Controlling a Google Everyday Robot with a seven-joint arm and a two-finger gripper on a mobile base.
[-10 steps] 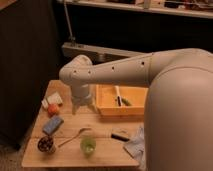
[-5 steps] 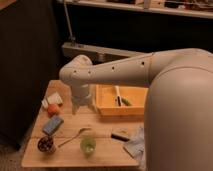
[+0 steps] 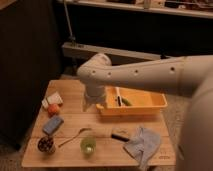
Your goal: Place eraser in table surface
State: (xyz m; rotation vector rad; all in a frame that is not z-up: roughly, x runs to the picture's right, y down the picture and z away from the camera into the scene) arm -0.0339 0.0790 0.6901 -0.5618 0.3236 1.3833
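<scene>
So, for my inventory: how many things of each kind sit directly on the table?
Cups: 2
Bin: 1
Spoon: 1
Cloth: 1
Eraser: 1
Slab: 1
Wedge: 1
Orange: 1
Total: 9
Gripper hangs beside the bin's left end, above the table.

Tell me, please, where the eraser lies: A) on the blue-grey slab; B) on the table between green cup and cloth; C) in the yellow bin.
B: the eraser lies on the table surface between the green cup and the cloth, apart from the pincer, which hangs at the yellow bin's left end.
</scene>
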